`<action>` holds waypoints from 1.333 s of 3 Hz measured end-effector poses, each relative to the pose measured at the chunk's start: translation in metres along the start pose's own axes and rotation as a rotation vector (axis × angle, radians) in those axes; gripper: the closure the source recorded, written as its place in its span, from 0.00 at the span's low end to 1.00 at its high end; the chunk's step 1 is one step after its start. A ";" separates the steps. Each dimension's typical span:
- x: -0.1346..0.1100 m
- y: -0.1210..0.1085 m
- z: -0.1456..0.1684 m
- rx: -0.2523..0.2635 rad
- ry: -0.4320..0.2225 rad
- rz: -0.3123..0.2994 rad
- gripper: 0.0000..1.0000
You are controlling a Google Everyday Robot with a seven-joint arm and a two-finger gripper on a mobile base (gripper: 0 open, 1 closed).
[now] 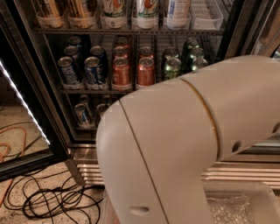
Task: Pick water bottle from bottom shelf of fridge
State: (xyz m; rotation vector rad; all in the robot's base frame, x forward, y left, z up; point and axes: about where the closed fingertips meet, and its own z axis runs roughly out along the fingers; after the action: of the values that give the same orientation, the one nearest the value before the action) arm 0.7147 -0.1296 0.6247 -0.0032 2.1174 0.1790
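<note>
Water bottle: not visible; the spot where it stands cannot be told, because the arm point(183, 144) covers most of the bottom shelf point(85, 127). Only the left end of that shelf shows, low in the dark interior, with about four silver-blue cans point(82, 114) upright on it, two in front and others further back, behind the front rail. Gripper: out of sight, somewhere past the arm's near casing; whether it is wide, narrow or holding anything cannot be told. The arm is a large pale rounded shell with a thin seam line, filling the centre and right of the view from the lower edge up to the level of the middle shelf point(87, 91). That shelf carries upright cans in front-to-back rows: blue cans point(94, 70) at left, orange cans point(121, 72) in the centre, green cans point(172, 68) at right, just above the arm's top edge. The top shelf point(131, 31) holds a row of labelled bottles point(113, 11), cut off at the upper border, with a white basket point(205, 15) at the right end. The fridge point(56, 114) has a steel frame and a ribbed grille point(85, 170) along its base. Its door point(17, 162) stands open at left, a bright light strip point(22, 103) running down its edge. On the speckled floor point(19, 120) in front, black cables point(52, 201) lie in loose loops near the grille; an orange cable point(8, 140) lies at the far left.
</note>
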 end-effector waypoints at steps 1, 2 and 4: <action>-0.003 -0.008 0.004 0.020 -0.010 0.000 0.22; -0.013 -0.020 0.014 0.047 -0.035 0.010 0.24; -0.018 -0.017 0.028 0.037 -0.042 0.025 0.23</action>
State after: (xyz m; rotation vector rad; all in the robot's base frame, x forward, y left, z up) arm 0.7493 -0.1446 0.6237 0.0483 2.0790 0.1537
